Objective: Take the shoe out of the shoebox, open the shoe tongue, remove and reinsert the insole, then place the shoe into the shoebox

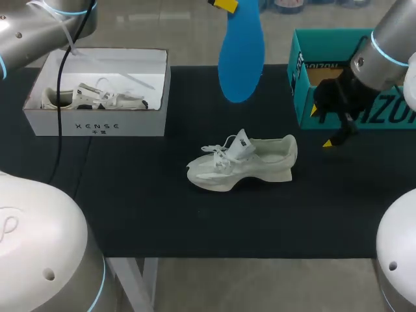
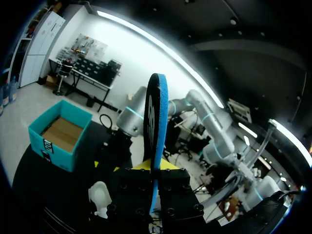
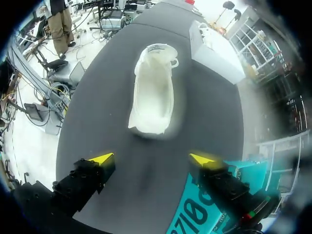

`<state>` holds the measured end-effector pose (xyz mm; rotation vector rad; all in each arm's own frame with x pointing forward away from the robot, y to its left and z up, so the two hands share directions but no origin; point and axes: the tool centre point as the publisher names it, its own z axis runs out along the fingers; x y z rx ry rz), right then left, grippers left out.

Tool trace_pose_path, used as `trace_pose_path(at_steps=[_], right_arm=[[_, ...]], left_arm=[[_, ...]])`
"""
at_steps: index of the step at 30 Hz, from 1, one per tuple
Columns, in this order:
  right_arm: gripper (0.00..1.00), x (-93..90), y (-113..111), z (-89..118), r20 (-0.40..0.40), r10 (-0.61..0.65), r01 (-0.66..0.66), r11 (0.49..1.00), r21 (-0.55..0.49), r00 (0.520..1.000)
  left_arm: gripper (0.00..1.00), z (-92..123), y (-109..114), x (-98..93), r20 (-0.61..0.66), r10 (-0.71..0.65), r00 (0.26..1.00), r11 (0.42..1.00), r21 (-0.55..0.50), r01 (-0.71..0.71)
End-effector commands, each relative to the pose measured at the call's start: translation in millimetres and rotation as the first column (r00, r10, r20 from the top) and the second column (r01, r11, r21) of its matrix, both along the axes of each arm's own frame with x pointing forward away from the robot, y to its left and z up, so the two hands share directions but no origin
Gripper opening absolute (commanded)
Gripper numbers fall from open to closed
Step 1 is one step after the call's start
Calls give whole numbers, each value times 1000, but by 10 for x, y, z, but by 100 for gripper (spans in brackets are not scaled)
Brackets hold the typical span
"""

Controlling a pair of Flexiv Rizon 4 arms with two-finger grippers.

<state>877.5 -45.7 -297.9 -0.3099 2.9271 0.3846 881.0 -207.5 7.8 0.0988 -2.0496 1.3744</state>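
Left gripper (image 2: 155, 168) clamps the blue insole (image 1: 240, 55) above the shoe (image 1: 244, 162), presumably ready for reinsertion; right gripper (image 3: 151, 158), fingers spread, hovers beside the shoe's heel.

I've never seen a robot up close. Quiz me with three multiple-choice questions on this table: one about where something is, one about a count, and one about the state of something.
1. Where is the blue insole?
A. Tucked inside a shoe
B. Held up in the air by the left gripper
C. Lying on the floor

2. How many shoes are in view?
A. One
B. Two
C. Four

3. The right gripper is:
A. Open and empty
B. Shut on a shoe
C. Shut on the insole

Answers:
1 B: the insole stands upright between the left gripper's fingers, above the table.
2 B: one shoe lies on the black mat, and a second shoe lies inside the white box.
3 A: its two yellow tips stand wide apart with only the mat between them.
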Motion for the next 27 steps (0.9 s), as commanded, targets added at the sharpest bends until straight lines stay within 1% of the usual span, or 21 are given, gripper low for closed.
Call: trace_pose_path(at_steps=[1,7,11,19,20,27], right_arm=[[100,-41,8,15,8,-7,7,1000,-24,1000],[100,-26,35,5,12,-5,5,1000,-8,1000],[100,-8,53,1,14,-2,2,1000,-4,1000],[100,34,233,59,23,22,-22,1000,-18,999],[100,41,262,61,20,18,-17,999,-35,1000],[100,84,477,41,9,22,-22,999,-46,1000]], left_arm=[[0,-7,3,-11,0,3,1000,1000,-2,-3],[0,230,20,-204,35,-9,999,1000,-16,10],[0,318,23,-320,61,-6,998,1000,-14,7],[0,329,27,-341,44,4,999,1000,0,-4],[0,329,27,-341,44,4,999,1000,0,-4],[0,329,27,-341,44,4,999,1000,0,-4]])
